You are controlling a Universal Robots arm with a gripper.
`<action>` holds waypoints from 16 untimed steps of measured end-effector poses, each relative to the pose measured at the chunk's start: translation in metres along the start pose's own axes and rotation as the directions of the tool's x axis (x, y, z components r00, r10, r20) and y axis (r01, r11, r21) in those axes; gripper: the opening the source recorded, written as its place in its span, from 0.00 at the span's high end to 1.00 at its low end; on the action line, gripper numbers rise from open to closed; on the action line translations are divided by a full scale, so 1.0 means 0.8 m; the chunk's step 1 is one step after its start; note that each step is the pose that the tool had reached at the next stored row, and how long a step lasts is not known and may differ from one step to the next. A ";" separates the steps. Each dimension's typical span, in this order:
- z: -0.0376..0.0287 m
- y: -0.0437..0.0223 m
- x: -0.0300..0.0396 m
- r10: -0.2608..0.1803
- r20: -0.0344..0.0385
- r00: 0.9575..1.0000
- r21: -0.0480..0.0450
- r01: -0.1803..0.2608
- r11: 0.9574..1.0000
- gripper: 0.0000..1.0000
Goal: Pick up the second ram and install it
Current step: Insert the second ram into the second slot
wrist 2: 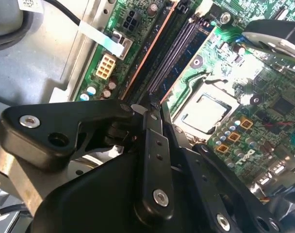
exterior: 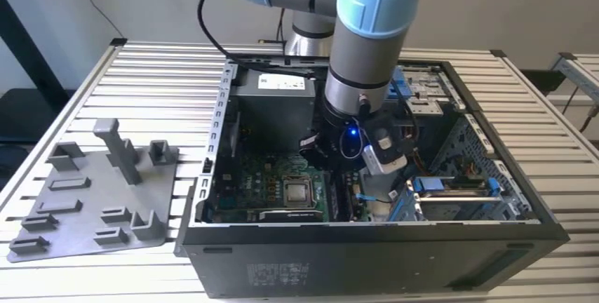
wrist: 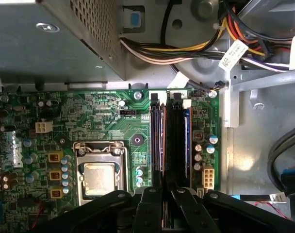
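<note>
The arm (exterior: 367,50) reaches down from 12 o'clock in the exterior view into an open computer case (exterior: 374,255). The case lies on its side on the slatted tabletop (exterior: 159,71). The arm's wrist sits low inside the case, at about 2 o'clock from the bare processor (exterior: 299,192) on the green motherboard (exterior: 248,177).

In both wrist views the tool (wrist: 164,195) (wrist 2: 146,108) hangs right over the bank of memory slots that runs beside the processor socket (wrist: 100,177). Its black fingers (wrist: 148,208) are drawn together, clamped on the upper edge of the second ram (wrist: 175,141) (wrist 2: 159,48). This is a long, dark, narrow stick standing on edge in the slot line, parallel to the neighbouring slot (wrist: 157,141). A thin orange line shows along the stick's length. It lies on the side of the slot bank nearer the processor. Whether it is fully seated I cannot tell.

A perforated metal power supply box (wrist: 45,43) sits past one end of the slots. A bundle of coloured cables (wrist: 186,48) runs out from it.

At 9 o'clock from the case in the exterior view, a grey holder plate (exterior: 94,201) with upright posts lies flat on the tabletop, just beside the case wall.
</note>
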State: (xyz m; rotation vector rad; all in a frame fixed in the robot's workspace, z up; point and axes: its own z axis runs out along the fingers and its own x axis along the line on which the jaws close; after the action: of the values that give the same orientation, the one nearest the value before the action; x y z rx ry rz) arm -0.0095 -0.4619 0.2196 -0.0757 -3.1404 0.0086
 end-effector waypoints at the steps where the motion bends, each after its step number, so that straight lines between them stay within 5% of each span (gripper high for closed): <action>1: 0.0000 0.0000 0.0000 0.000 0.000 1.000 0.000 0.000 1.000 0.86; 16: -0.0001 0.0004 -0.0001 -0.022 0.004 1.000 0.000 0.022 1.000 0.86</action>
State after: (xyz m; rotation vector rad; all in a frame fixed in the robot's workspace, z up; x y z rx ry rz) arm -0.0094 -0.4615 0.2197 -0.0407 -3.1452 0.0083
